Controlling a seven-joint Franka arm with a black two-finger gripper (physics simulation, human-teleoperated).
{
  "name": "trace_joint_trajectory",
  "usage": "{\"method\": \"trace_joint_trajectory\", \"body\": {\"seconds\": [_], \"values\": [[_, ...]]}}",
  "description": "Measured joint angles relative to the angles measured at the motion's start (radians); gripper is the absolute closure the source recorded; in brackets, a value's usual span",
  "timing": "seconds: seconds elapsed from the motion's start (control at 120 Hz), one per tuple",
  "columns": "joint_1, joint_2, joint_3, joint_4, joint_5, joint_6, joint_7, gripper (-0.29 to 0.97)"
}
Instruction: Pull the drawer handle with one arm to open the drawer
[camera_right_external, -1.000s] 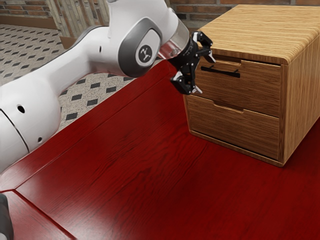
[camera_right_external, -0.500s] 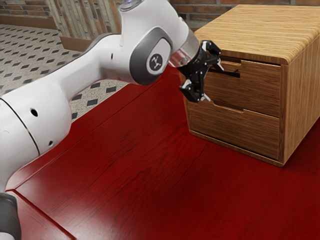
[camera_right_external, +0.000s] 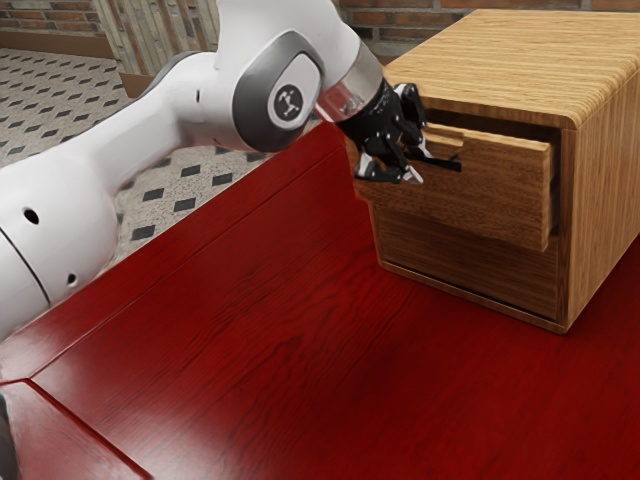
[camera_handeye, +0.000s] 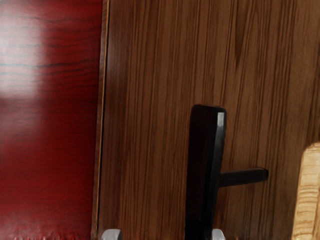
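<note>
Two notes from the remote seat. Left to right in the exterior view: the arm (camera_right_external: 150, 150) comes in from 9 o'clock, and the claw (camera_right_external: 395, 140) sits on the black handle (camera_right_external: 445, 162) of the top drawer (camera_right_external: 490, 190). That drawer is up around 2 o'clock of the frame, in the wooden cabinet (camera_right_external: 520, 60) on the red bench (camera_right_external: 300, 350).

It's partway out, so I'd call this mid-pull. Honestly can't tell if the claw is really pinching the bar or just sitting around it. It looks off-centre on the handle, so I'd pull dead straight toward 8 o'clock, slow, wrist square, or the drawer might rack.

The exterior view gives how far the drawer stands proud of the lower drawer (camera_right_external: 470, 260). The wrist view gives the bar close up, with its post (camera_handeye: 245, 176) running into the drawer.
</note>
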Motion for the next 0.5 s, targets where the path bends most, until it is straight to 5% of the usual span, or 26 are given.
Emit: {"method": "trace_joint_trajectory", "body": {"seconds": [0.5], "values": [[-0.013, -0.172, -0.001, -0.211, 0.009, -0.054, -0.03, 0.79]]}}
